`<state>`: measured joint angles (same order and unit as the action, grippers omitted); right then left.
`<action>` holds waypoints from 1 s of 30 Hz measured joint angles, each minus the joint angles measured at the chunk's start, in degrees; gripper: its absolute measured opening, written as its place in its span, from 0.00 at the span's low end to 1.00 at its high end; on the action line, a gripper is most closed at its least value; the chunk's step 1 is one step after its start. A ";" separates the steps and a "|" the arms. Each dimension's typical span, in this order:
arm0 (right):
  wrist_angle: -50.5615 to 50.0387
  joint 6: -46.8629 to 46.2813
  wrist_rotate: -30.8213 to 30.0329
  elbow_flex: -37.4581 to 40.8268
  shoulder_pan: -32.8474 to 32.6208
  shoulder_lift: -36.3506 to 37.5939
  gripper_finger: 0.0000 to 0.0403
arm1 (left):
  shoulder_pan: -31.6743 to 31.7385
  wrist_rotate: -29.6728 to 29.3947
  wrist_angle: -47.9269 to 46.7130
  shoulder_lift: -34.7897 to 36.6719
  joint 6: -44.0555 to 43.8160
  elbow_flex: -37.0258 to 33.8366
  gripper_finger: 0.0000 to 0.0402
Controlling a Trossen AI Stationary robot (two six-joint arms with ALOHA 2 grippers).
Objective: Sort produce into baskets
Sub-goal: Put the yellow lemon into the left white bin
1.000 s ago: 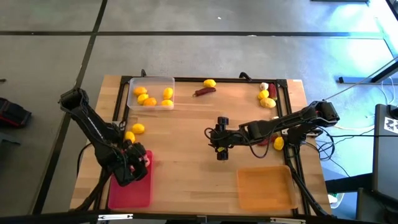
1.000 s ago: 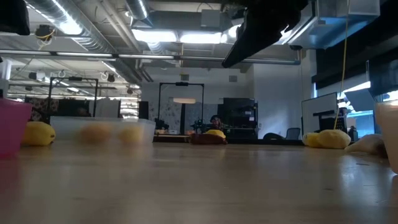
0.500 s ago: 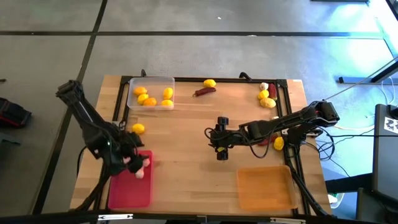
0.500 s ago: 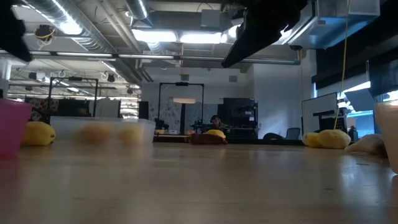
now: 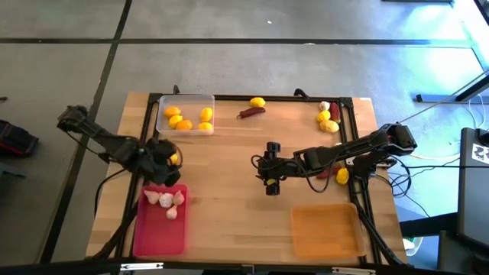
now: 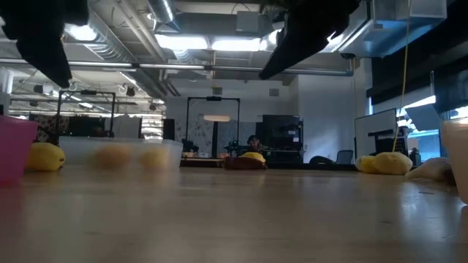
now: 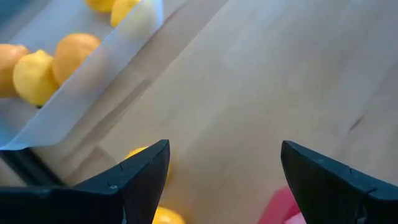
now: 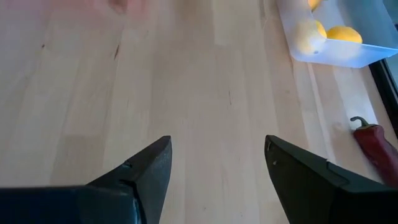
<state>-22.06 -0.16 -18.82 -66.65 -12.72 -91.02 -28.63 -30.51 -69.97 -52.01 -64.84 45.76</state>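
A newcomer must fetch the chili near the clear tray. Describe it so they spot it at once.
Start at the clear tray in the table's far left corner. Just beside it, toward the right arm's side, a chili pepper lies on bare wood next to a lone yellow fruit. It is long and dark red; its neighbours are round and yellow.

Grey concrete floor (image 5: pixel 229 65) surrounds the table; bright ceiling lights (image 6: pixel 212 42) and ducts (image 6: pixel 73 22) overhead.

Counter (image 5: pixel 237 191): pale blond wood with a faint straight grain. Clear basket (image 5: pixel 186 114), far left: yellow and orange fruits (image 5: pixel 184 124); pink-red basket (image 5: pixel 160 233), near left: whitish garlic bulbs (image 5: pixel 166 202); orange basket (image 5: pixel 327 231), near right. Chili pepper (image 5: pixel 250 113), far centre: dark red; both arms black.
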 joint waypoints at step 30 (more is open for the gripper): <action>2.23 3.67 1.96 0.00 5.00 0.02 0.62 | 38.40 20.66 0.02 -20.64 46.67 -1.68 0.75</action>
<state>-19.83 3.51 -16.86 -66.65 -7.73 -91.00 9.77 -9.85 -69.95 -72.64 -18.17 44.08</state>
